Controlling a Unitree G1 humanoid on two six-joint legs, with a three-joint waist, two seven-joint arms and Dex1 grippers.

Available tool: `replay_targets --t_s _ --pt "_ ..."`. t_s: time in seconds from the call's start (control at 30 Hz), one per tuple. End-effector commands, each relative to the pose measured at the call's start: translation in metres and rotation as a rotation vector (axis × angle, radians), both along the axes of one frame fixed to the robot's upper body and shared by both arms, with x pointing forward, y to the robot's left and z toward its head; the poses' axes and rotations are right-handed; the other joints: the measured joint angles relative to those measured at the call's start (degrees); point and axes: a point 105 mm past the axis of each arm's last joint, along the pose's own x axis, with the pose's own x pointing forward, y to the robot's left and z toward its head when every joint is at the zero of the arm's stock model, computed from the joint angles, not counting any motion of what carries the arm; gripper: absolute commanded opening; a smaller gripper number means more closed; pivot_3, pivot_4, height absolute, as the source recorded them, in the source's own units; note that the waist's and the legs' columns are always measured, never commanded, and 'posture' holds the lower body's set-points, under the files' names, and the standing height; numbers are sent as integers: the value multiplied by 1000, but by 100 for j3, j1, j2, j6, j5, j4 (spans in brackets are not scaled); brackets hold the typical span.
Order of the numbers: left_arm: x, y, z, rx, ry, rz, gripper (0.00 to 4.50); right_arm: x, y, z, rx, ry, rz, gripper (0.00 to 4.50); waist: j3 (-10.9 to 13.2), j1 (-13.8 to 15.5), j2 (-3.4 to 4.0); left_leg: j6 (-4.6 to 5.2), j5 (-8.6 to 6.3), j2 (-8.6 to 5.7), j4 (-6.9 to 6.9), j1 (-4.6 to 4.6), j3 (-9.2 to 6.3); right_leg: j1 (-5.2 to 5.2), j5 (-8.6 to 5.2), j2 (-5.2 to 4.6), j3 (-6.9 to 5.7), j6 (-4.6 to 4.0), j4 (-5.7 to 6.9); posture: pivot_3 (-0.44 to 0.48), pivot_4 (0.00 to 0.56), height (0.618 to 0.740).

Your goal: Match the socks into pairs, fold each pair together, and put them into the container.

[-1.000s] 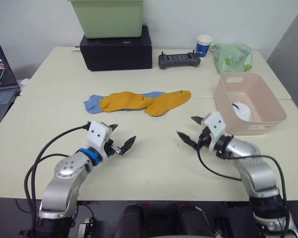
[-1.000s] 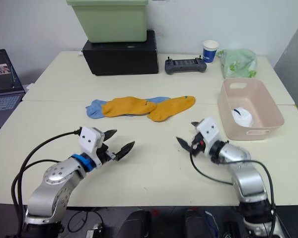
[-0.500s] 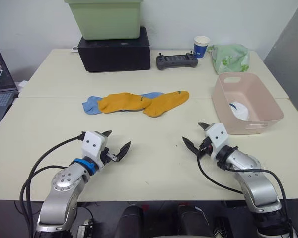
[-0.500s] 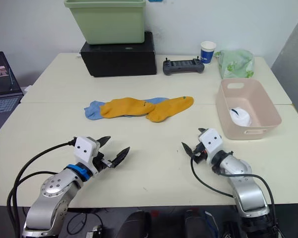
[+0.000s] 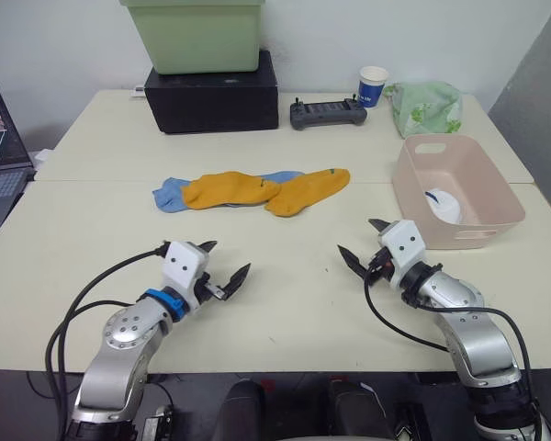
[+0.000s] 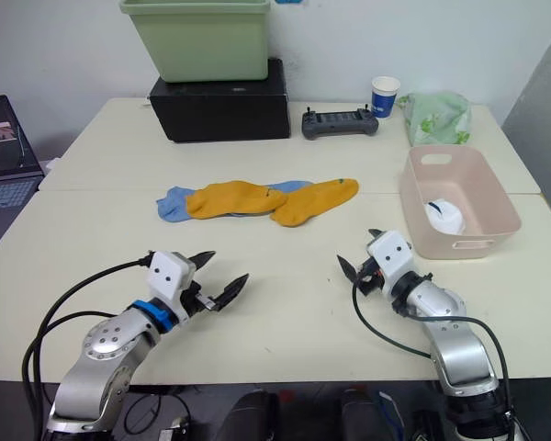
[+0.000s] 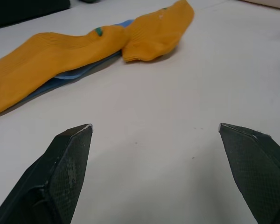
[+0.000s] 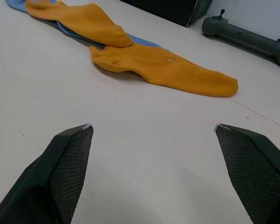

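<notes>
Hovering with fingers spread and empty, the left gripper (image 5: pixel 222 269) and right gripper (image 5: pixel 364 243) are waiting over the table (image 5: pixel 285 303), well short of the socks (image 5: pixel 257 189). Two mustard-orange socks are lying across two light blue ones; the pickup is likely calling for pinching one orange cuff without snagging the blue. Right of the socks, the container (image 5: pixel 413 197) is holding a white bundle (image 5: pixel 444 205).
</notes>
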Motion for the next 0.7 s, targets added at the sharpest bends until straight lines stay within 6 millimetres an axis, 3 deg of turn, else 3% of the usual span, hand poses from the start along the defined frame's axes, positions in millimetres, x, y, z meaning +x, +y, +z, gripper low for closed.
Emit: replay_targets --t_s 0.03,0.3,0.5,0.6,0.7 --pt "16 -30 10 61 -52 -112 4500 -3 6 22 44 -44 76 4475 -1 10 -2 0 0 -2 1 0 -2 3 0 0 -3 0 0 0 150 740" --pt "95 -79 18 141 -116 -80 4500 3 0 25 40 -43 33 4475 -2 -10 -5 1 0 -16 2 -2 6 -1 0 9 -3 0 -7 0 150 740" --pt "118 -97 4 194 -79 -117 4500 7 -4 29 63 -53 -16 4475 -2 -27 -5 1 0 -17 -1 -2 11 -6 1 22 0 -1 -5 0 150 740" --pt "128 -96 3 241 -88 -93 3884 8 -2 30 65 -56 -18 4500 -2 -8 -6 0 0 -19 1 -3 14 -5 1 20 -1 0 -5 0 150 740" --pt "131 -98 2 219 -75 -89 2936 8 -1 32 75 -64 -25 4500 -2 -16 -5 0 0 -23 2 -1 17 -5 1 18 -1 0 -2 0 150 740"
